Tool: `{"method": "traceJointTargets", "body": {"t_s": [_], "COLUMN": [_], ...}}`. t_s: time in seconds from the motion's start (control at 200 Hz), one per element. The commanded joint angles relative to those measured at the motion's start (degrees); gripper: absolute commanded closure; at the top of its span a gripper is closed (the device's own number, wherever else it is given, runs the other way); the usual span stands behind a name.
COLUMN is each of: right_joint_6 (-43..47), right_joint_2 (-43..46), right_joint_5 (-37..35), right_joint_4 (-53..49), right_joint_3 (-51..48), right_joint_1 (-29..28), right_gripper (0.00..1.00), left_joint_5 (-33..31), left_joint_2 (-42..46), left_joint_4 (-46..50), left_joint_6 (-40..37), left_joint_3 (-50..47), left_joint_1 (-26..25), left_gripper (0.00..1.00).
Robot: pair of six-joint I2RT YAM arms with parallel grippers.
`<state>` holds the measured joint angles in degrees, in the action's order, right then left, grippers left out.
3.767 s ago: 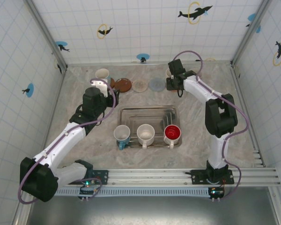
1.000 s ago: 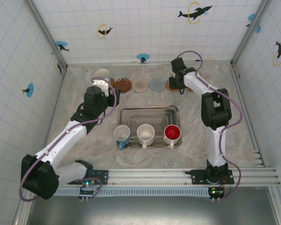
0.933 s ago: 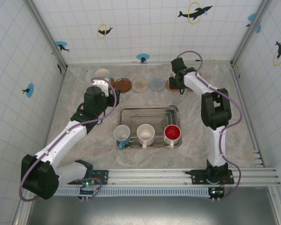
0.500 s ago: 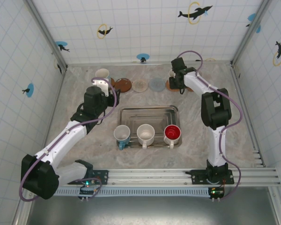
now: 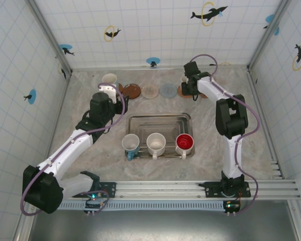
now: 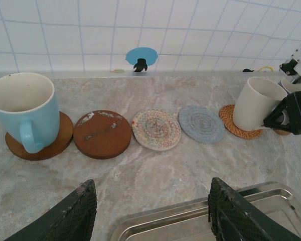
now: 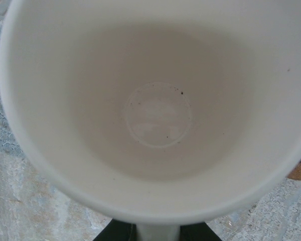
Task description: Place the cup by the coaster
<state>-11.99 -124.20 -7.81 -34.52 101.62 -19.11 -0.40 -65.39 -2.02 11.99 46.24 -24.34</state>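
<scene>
The right gripper point(image 6: 287, 113) is clamped on the handle of the white cup point(image 6: 258, 104). In the right wrist view its dark fingers point(image 7: 118, 235) stand on both sides of the handle stub. The cup is beyond the far right corner of the tray point(image 5: 158, 125), with its base over the woven coaster point(image 6: 234, 124). It stands upright, and I cannot tell whether the base rests there fully. I think the grip on the handle keeps the body free, so that the cup could be set down flat. The left gripper point(image 6: 151, 187) hangs near the far left corner of the tray, jaws wide apart and empty, probably to keep out of the way. The next step, in my opinion, is to release the cup.
</scene>
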Motion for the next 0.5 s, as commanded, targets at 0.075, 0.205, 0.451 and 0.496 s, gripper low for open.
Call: {"method": "traceJointTargets", "body": {"t_s": [0.075,0.205,0.451,0.496], "right_joint_6": [-0.43,-0.61,-0.84,-0.84], "right_joint_2": [0.95,1.58,2.3,2.47], "right_joint_5": [1.09,1.31,1.76,1.83], "right_joint_4": [1.99,2.35,2.39,2.37], "right_joint_3": [0.46,-0.52,-1.27,-1.51], "right_joint_1": [0.24,0.25,0.25,0.22], "right_gripper": [0.88,0.84,0.78,0.77], "left_joint_5": [0.51,0.26,0.21,0.02], "left_joint_2": [0.51,0.52,0.6,0.65], "left_joint_4": [-0.61,-0.53,-0.26,-0.1], "left_joint_6": [-0.21,-0.21,-0.3,-0.38], "left_joint_3": [1.76,1.59,1.71,1.67], "left_joint_1": [-0.24,-0.25,-0.2,-0.2], "left_gripper": [0.41,0.41,0.41,0.41]}}
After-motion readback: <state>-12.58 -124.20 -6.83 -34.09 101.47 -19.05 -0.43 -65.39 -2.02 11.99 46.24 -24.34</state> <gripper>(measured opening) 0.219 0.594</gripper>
